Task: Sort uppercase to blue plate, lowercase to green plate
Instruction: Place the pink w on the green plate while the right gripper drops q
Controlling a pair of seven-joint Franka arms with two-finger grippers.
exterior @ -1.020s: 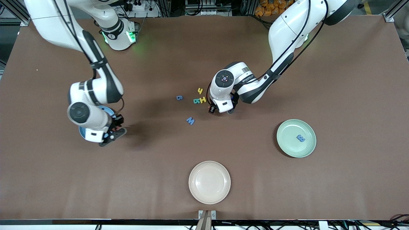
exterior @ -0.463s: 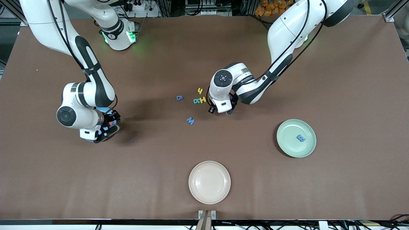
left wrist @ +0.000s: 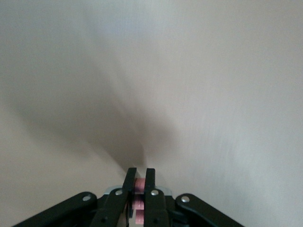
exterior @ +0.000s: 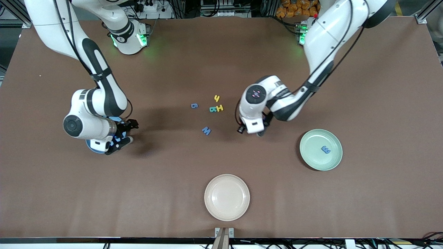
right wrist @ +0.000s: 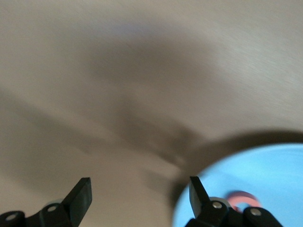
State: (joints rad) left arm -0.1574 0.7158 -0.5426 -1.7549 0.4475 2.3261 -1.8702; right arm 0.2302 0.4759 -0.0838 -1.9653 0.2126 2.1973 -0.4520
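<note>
My left gripper (exterior: pixel 259 132) hangs over bare table between the letter cluster and the green plate (exterior: pixel 313 154), shut on a small thin red lowercase piece (left wrist: pixel 139 186). A blue m (exterior: pixel 325 149) lies in that plate. My right gripper (right wrist: pixel 139 184) stands open over the rim of the blue plate (right wrist: pixel 265 170), which the arm mostly hides in the front view. A red ring-like G (right wrist: pixel 244 197) lies on the plate. On the table sit the yellow h (exterior: pixel 217 98), blue g (exterior: pixel 194 105), teal B (exterior: pixel 212 109), yellow H (exterior: pixel 220 108) and blue W (exterior: pixel 206 130).
A cream plate (exterior: pixel 226 180) sits near the table's front edge, nearer the front camera than the letters. Brown table stretches between the three plates.
My left gripper shut on the red piece beside the yellow H and moved with it toward the green plate. My right gripper opened over the blue plate.
</note>
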